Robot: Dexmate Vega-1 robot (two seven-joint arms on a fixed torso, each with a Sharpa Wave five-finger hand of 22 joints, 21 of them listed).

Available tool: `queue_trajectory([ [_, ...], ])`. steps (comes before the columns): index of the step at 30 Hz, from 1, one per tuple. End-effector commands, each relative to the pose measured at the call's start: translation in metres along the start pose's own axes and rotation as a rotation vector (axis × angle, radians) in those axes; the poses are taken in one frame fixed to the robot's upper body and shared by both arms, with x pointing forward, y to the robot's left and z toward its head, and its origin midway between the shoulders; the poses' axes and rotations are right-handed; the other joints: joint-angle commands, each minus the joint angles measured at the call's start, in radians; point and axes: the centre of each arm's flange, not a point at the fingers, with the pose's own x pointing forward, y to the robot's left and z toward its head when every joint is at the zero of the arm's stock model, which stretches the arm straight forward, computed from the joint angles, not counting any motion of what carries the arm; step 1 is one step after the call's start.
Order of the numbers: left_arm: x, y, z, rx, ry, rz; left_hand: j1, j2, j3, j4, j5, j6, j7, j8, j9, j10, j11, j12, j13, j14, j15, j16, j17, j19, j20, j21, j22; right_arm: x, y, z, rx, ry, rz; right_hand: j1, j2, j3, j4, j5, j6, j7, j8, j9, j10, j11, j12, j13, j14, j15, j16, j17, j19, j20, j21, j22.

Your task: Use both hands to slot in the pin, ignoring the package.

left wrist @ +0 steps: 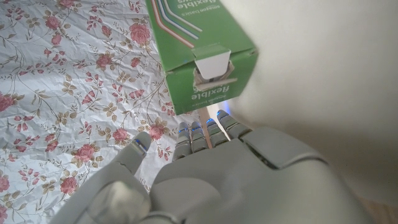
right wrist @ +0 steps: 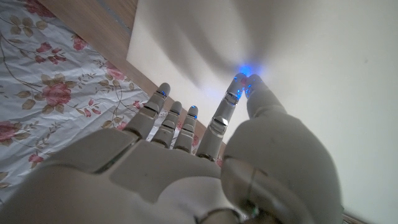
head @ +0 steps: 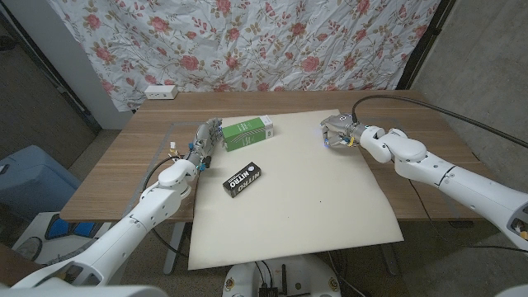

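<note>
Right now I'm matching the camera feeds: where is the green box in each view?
Head view: green box, upper middle, on the white sheet.
Left wrist view: top centre, just beyond the left hand.
Right wrist view: not in it.
Shared landmark: the floral curtain.

Green box [head: 247,132] behind black package [head: 245,179]

A green carton [head: 247,132] and a black Nitro packet [head: 245,181] block the cream mat's [head: 313,223] left part; its right half and near edge lie open.
</note>
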Motion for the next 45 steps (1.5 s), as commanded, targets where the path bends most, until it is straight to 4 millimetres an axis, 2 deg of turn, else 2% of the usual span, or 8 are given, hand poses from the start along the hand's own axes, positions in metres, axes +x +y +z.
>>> queue_trajectory([
  [1, -0.002, 0.002, 0.002, 0.007, 0.001, 0.005, -0.002, 0.074, 0.009, 0.0, -0.001, 0.006, -0.001, -0.001, 0.004, 0.007, -0.001, -0.001, 0.004, 0.007, 0.0, -0.002, 0.004, 0.007, -0.003, 0.004, 0.006, -0.003, -0.007, -0.003, 0.037, 0.01, -0.018, 0.001, 0.012, -0.004, -0.003, -0.001, 0.022, -0.01, 0.004, 0.003, 0.003, 0.0, 0.001, 0.002, 0.008, -0.039, 0.006, 0.002, 0.006, -0.005, 0.006, 0.003],
  [13, -0.005, 0.007, 0.009, 0.026, -0.011, 0.019, -0.002, 0.073, 0.01, 0.0, -0.001, 0.008, -0.001, 0.0, 0.004, 0.007, -0.001, -0.001, 0.004, 0.003, 0.0, -0.003, 0.004, 0.0, -0.006, 0.001, 0.006, -0.006, -0.011, -0.006, 0.149, 0.04, -0.065, 0.001, 0.012, -0.007, -0.004, -0.001, 0.023, -0.01, 0.003, 0.001, 0.006, 0.001, 0.0, 0.001, 0.008, -0.039, 0.006, 0.003, 0.008, -0.004, 0.006, 0.003],
  [21, -0.003, 0.01, 0.015, 0.039, -0.021, 0.025, -0.001, 0.073, 0.011, -0.002, -0.001, 0.008, -0.002, 0.0, 0.004, 0.006, 0.001, -0.001, 0.003, -0.006, -0.004, -0.006, 0.003, -0.017, -0.02, -0.004, 0.006, -0.006, -0.007, -0.003, 0.262, 0.08, -0.121, 0.001, 0.012, -0.009, -0.005, -0.001, 0.024, -0.01, 0.001, 0.0, 0.008, 0.002, -0.001, 0.001, 0.01, -0.037, 0.008, 0.004, 0.009, -0.004, 0.006, 0.003],
  [37, 0.003, 0.013, 0.022, 0.056, -0.023, 0.031, 0.0, 0.073, 0.012, -0.003, -0.001, 0.005, -0.003, -0.001, 0.004, 0.004, -0.003, -0.002, 0.003, -0.006, -0.001, -0.005, 0.003, -0.021, -0.02, -0.004, 0.006, -0.005, 0.003, -0.001, 0.409, 0.131, -0.2, 0.001, 0.013, -0.014, -0.006, -0.001, 0.028, -0.01, -0.001, -0.003, 0.018, 0.0, -0.001, 0.001, 0.011, -0.032, 0.009, 0.005, 0.008, 0.004, 0.005, 0.003],
  [45, 0.0, 0.014, 0.019, 0.044, -0.02, 0.048, 0.0, 0.073, 0.013, -0.004, -0.001, 0.005, -0.002, -0.001, 0.004, 0.004, -0.002, -0.002, 0.003, -0.006, -0.002, -0.004, 0.003, -0.022, -0.021, -0.003, 0.006, -0.005, 0.009, 0.0, 0.47, 0.153, -0.224, 0.005, 0.014, -0.016, -0.009, -0.002, 0.03, -0.01, -0.002, -0.005, 0.021, -0.003, -0.002, 0.001, 0.003, -0.029, 0.006, 0.006, 0.012, 0.002, 0.006, 0.003],
])
